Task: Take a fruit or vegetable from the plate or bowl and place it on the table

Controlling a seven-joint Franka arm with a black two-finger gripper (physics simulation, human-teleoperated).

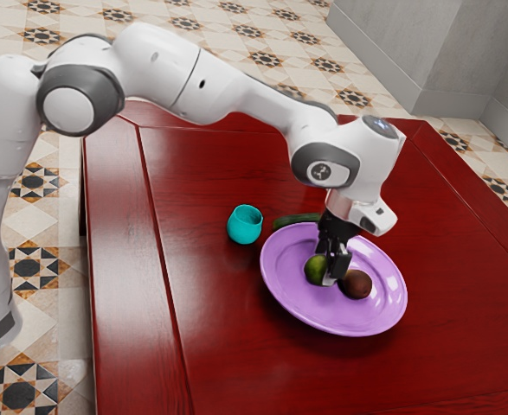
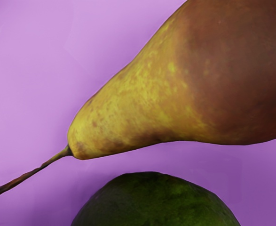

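My gripper [image 1: 330, 270] points down over the purple plate [image 1: 284, 298], low beside the round green fruit [image 1: 314, 270] and partly in front of it. Whether it holds that fruit cannot be made out. Toward the exterior view's right lies the brown pear [image 1: 357, 284], also on the plate. In the wrist view the pear [image 2: 142, 108] shows its yellow neck and stem against the plate [image 2: 25, 61], and the top of the green fruit [image 2: 156, 202] rises from the lower edge, just under my hand.
A teal cup [image 1: 245, 225] stands on the red table [image 1: 210, 303], toward the exterior view's left of the plate. Behind the plate's far rim lies a long dark green vegetable [image 1: 295, 221], partly hidden by the rim.
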